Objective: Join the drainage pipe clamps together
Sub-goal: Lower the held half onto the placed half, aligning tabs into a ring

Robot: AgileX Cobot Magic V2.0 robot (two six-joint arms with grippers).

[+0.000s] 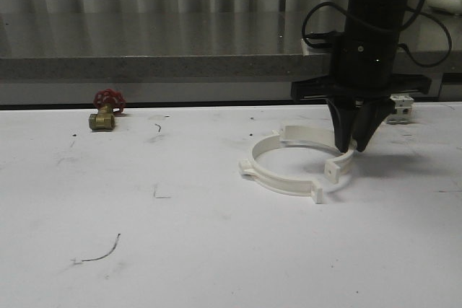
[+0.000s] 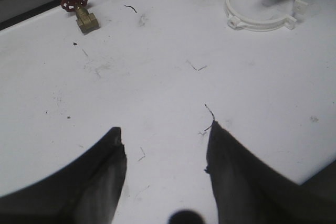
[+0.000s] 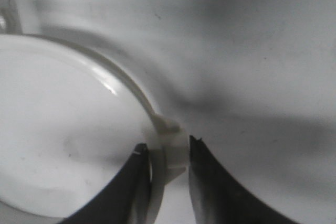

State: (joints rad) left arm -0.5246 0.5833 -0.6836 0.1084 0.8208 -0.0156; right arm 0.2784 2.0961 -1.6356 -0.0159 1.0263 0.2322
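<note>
The two drainage pipe clamps (image 1: 299, 167) form a rough ring at the white bench (image 1: 180, 236), right of centre, not yet joined; the near half (image 1: 278, 178) lies flat and curves toward the camera with its square tabs sticking out, and the far half (image 1: 314, 137) is held slightly raised behind it by the right gripper; the ring also shows at the far edge of the left wrist view (image 2: 262, 3).

The right gripper (image 1: 354, 146) stands upright over the ring's right-hand side, where the ends of the two halves are still apart; in the right wrist view its jaws are drawn in close around the band and tab (image 3: 170, 153), one inside the ring and one outside, holding it; this placement looks chosen to bring the far half to the near one so the tabs line up.

The left gripper (image 2: 165, 161) hangs over bare bench well apart from the ring, jaws spread wide and holding nothing; it seems parked out of the way.

A brass valve with a red handwheel (image 1: 106, 112) sits far left, untouched; a small white boxy part (image 1: 401, 109) rests behind the right arm.

No brand, label or writing can be read anywhere.
</note>
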